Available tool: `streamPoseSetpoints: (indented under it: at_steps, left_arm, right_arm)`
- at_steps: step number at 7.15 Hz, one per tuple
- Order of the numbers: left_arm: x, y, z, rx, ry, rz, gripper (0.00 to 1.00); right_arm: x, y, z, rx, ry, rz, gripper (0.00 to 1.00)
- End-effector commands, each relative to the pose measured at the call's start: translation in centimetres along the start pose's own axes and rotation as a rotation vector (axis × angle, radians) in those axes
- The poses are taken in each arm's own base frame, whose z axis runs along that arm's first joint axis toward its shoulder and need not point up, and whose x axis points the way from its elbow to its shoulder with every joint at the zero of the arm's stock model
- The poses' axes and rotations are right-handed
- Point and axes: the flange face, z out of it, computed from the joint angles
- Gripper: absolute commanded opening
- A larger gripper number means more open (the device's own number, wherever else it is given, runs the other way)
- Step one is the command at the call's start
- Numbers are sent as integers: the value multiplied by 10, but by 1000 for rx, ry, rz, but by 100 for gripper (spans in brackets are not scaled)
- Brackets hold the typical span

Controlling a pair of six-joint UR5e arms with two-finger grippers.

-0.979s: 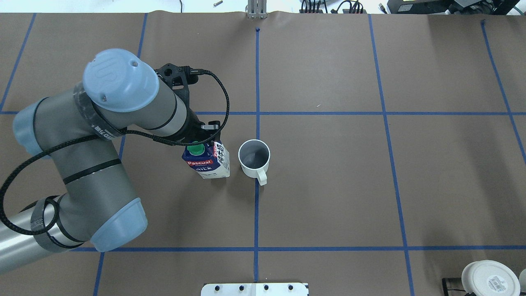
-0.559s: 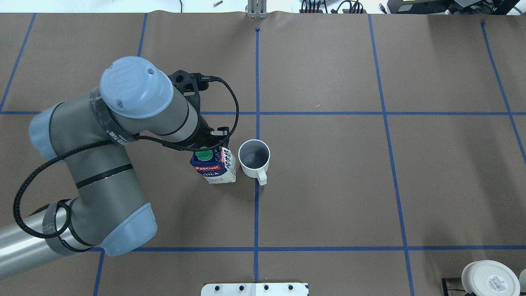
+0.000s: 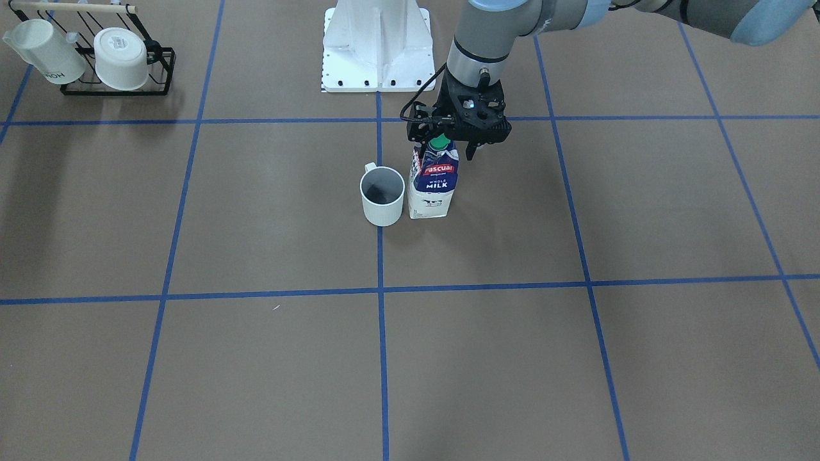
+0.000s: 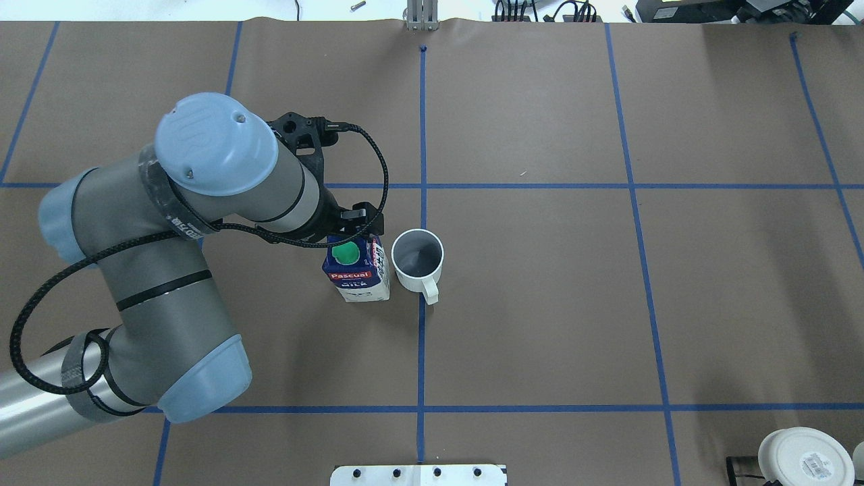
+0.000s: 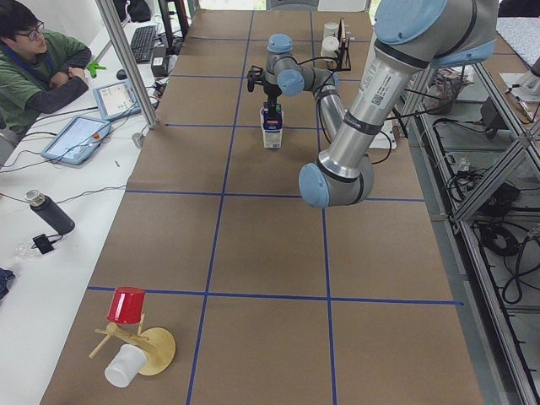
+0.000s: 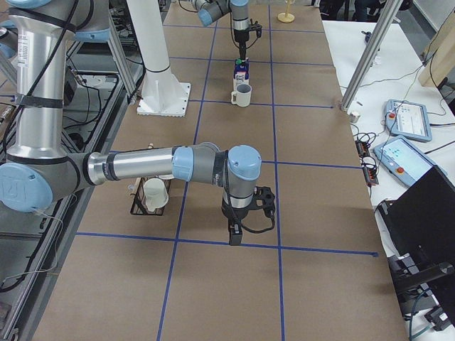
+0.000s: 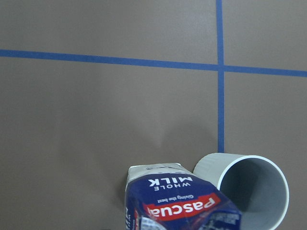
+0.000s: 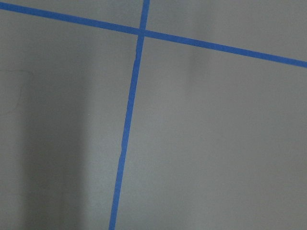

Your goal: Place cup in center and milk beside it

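Observation:
The white cup (image 4: 418, 260) stands upright on the center blue line (image 4: 421, 344) of the brown table, handle toward the robot. It also shows in the front view (image 3: 383, 195). The milk carton (image 4: 356, 277) stands upright right beside it, on the robot's left side, with its green cap in full view. In the front view the milk (image 3: 432, 182) nearly touches the cup. My left gripper (image 3: 443, 146) hovers just over the carton's top with its jaws apart, not gripping it. The left wrist view shows the carton (image 7: 177, 201) and cup (image 7: 249, 191) below. My right gripper (image 6: 245, 213) shows only in the right side view; it is empty, but I cannot tell whether it is open or closed.
A black rack (image 3: 115, 86) with two other white mugs stands near the robot's right side. The white robot base (image 3: 378, 51) is behind the cup. A wooden stand with a red cup (image 5: 126, 304) sits at the table's left end. An operator sits beside the table.
My left gripper carried the milk a little closer to the cup, set it down and let go. It has opened its jaws so the green cap now shows fully.

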Motion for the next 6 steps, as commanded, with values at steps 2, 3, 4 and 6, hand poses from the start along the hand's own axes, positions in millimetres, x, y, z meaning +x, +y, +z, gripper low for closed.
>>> streamPoseSetpoints:
  at_steps: [2, 3, 4, 6]
  left_arm:
    - [-20, -22, -58, 47, -2, 35, 98]
    - [-47, -40, -67, 21, -15, 117, 98]
    - [-95, -64, -73, 5, -45, 216, 98]
    - [-249, -120, -93, -38, -148, 457, 98]
  right_arm:
    - [0, 1, 2, -4, -1, 2, 100]
    - [1, 1, 2, -6, -1, 2, 100]
    - [2, 1, 5, -10, -4, 6, 100]
    - [9, 2, 13, -28, -8, 20, 100]
